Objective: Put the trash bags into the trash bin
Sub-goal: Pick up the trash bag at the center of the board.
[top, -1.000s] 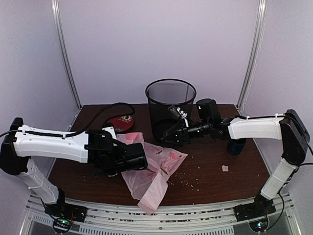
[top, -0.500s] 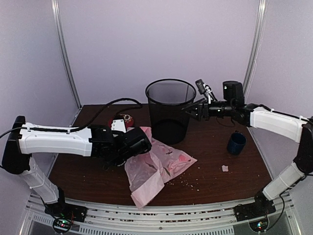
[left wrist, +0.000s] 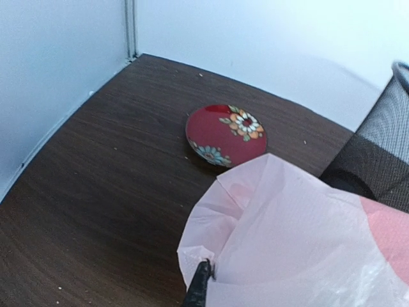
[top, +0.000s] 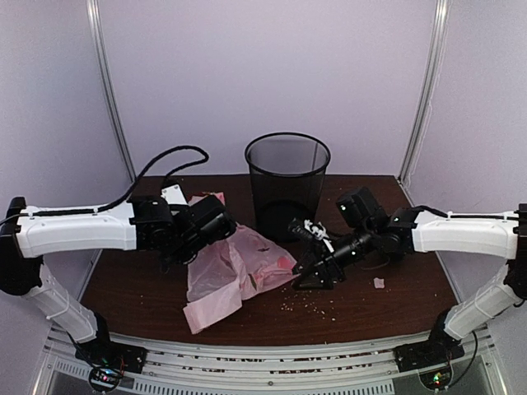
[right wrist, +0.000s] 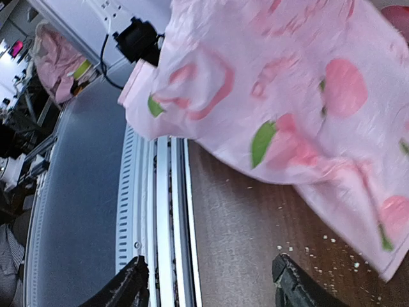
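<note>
The pale-pink trash bag [top: 239,267] with darker pink prints hangs from my left gripper above the table in front of the black wire-mesh trash bin [top: 287,183]. My left gripper [top: 214,234] is shut on the bag's upper left edge and holds that edge raised. In the left wrist view one dark fingertip [left wrist: 199,284] pinches the bag [left wrist: 300,236], with the bin's mesh [left wrist: 383,160] at the right. My right gripper [top: 309,276] is open and empty, well above the table at the bag's right edge. In the right wrist view its gripper [right wrist: 208,288] is wide open below the bag [right wrist: 275,96].
A red flowered saucer [left wrist: 227,135] lies at the back left, just beyond the bag. Crumbs [top: 309,306] and a small white scrap [top: 379,282] lie on the table near the right arm. The slotted metal rail [right wrist: 163,224] runs along the table's front edge.
My left gripper has pulled the bag left and back, lifting its edge. My right arm has swung from beside the bin to the bag's right edge.
</note>
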You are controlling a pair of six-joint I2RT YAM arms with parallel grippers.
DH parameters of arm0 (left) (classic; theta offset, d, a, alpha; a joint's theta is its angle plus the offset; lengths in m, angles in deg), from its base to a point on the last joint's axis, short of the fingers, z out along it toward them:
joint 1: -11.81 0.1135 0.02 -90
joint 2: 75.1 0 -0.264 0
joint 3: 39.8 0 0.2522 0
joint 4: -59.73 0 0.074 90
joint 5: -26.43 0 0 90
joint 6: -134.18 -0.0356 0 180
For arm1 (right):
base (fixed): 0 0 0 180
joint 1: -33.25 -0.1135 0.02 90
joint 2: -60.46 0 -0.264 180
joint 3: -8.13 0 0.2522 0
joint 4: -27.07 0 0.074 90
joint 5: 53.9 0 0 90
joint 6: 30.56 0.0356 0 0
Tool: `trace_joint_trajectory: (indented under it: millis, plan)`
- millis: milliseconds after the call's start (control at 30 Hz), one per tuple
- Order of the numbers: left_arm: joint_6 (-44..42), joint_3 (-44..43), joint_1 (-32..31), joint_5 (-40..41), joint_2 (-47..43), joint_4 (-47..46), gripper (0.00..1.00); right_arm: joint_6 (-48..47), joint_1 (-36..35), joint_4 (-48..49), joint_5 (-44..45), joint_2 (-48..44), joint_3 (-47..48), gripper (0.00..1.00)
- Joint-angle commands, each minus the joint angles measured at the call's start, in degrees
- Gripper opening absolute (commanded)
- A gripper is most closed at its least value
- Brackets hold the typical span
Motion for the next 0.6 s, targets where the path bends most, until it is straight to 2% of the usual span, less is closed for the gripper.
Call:
trace_joint_trajectory:
  millis: [0, 67, 200, 267, 333, 433, 500, 567]
  plan:
    - [18.32, -4.33, -0.36, 9.71, -5.72, 23.45, 0.00, -4.37, -2.27, -1.25, -2.97, 5.68, 4.06, 0.66]
    - [22.51, -5.04, -0.47, 10.81, -6.75, 30.78, 0.00, -4.32, -3.05, -0.06, -4.44, 8.46, 5.96, 0.65]
    - [19.90, -3.36, -0.47, 9.12, -8.30, 29.57, 0.00, -2.06, -5.10, 4.78, -4.28, 11.84, 7.20, 0.65]
    - [18.30, -2.93, -0.47, 7.14, -6.63, 28.09, 0.00, -0.93, -5.17, 5.64, -8.34, 12.91, 7.20, 0.66]
    - [17.99, -2.94, -0.94, 5.35, -3.73, 27.88, 0.00, 1.10, -5.15, 6.98, -10.42, 13.17, 5.71, 0.70]
    - [18.25, -3.86, -2.77, 4.89, -0.31, 27.99, 0.00, 6.16, -5.15, 14.03, -10.89, 12.98, 1.47, 0.79]
    - [18.63, -4.61, -3.48, 4.53, 0.81, 28.09, 0.00, 9.89, -5.04, 18.73, -11.50, 13.79, -0.37, 0.93]
    - [18.69, -4.87, -3.93, 4.27, 1.29, 28.12, 0.00, 15.26, -5.02, 23.99, -11.25, 15.02, -1.83, 0.96]
